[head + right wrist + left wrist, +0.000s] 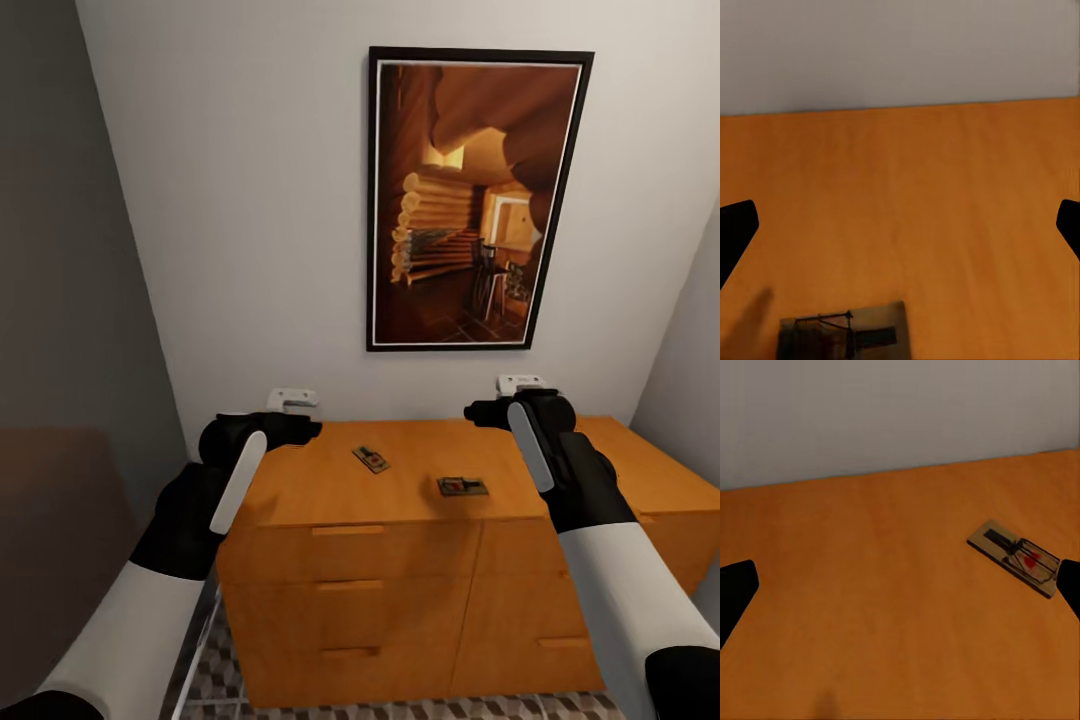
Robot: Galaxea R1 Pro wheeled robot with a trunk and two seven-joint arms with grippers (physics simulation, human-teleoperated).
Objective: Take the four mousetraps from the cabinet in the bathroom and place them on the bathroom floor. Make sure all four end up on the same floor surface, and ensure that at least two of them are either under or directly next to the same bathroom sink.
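With both sets of jaws spread wide and empty above the cabinet (pixel 400 480), we see two mousetraps on its top, the nearer trap (pixel 462 487) lying crosswise at the bottom edge of our right wrist view.

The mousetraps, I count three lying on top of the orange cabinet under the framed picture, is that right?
Not three. The head view shows two mousetraps on the cabinet top: one nearer the left arm, one nearer the right arm. They do lie flat on the orange top, below the framed picture.
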